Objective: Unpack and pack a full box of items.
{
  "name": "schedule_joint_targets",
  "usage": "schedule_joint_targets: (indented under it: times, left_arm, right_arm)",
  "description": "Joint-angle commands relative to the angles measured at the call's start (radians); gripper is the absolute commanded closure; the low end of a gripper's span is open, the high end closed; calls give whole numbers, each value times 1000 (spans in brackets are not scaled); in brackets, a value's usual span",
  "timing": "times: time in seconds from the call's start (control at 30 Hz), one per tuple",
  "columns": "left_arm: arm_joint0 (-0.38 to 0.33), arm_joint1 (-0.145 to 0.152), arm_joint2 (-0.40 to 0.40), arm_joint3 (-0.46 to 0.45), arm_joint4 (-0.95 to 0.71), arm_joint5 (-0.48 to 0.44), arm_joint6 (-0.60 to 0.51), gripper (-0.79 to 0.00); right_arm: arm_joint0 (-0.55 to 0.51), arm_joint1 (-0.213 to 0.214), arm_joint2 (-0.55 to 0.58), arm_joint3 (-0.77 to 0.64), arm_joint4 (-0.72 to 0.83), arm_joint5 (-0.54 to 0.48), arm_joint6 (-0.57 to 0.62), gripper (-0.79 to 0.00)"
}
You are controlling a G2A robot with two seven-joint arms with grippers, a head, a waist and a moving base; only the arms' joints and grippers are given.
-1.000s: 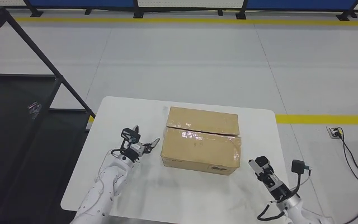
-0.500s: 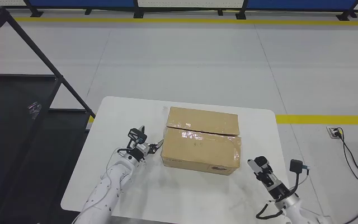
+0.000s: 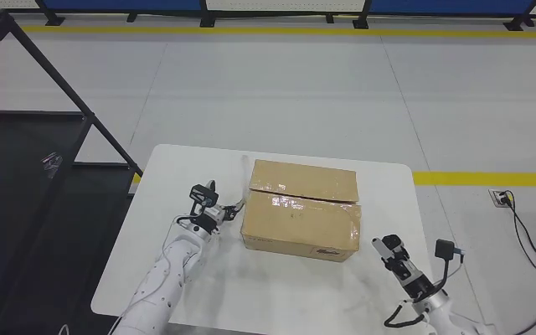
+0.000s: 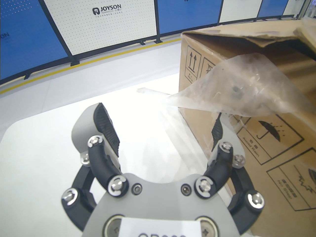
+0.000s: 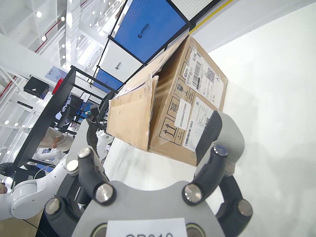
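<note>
A brown cardboard box (image 3: 303, 209) with its top flaps closed stands in the middle of the white table (image 3: 276, 285). A loose strip of clear tape (image 4: 237, 92) hangs off its left end. My left gripper (image 3: 228, 209) is open right beside that end of the box (image 4: 271, 129), with the tape just above one finger (image 4: 217, 130). My right gripper (image 5: 148, 134) is open near the table's front right corner, facing the box's labelled end (image 5: 197, 104) from a distance. In the top view it (image 3: 390, 248) sits right of the box.
A black metal rack (image 3: 59, 151) stands to the left of the table. Bare tabletop lies in front of the box and along the left side. Blue and white partition panels (image 4: 103, 13) line the far floor.
My left gripper has moved right and slightly away from me, closing the gap to the box's left end. The right arm has barely shifted.
</note>
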Motion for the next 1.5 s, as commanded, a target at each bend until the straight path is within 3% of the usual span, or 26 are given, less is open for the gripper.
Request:
schedule_joint_targets:
  times: [0.0, 0.4, 0.67, 1.1, 1.47]
  left_arm:
    - [1, 0, -4, 1, -3, 6, 4, -785]
    - [33, 7, -45, -5, -16, 49, 23, -785]
    - [50, 12, -24, -13, 45, -21, -15, -785]
    - [-5, -16, 24, 36, 46, -3, -35, -785]
    - [-29, -38, 16, 77, -14, 94, 57, -785]
  right_arm:
    - [0, 0, 2, 1, 2, -1, 1, -785]
    - [12, 2, -2, 8, 14, -1, 14, -785]
    - [19, 3, -4, 19, 19, -5, 23, -785]
    - [-12, 6, 15, 15, 21, -16, 9, -785]
    - [-16, 8, 22, 13, 25, -20, 10, -785]
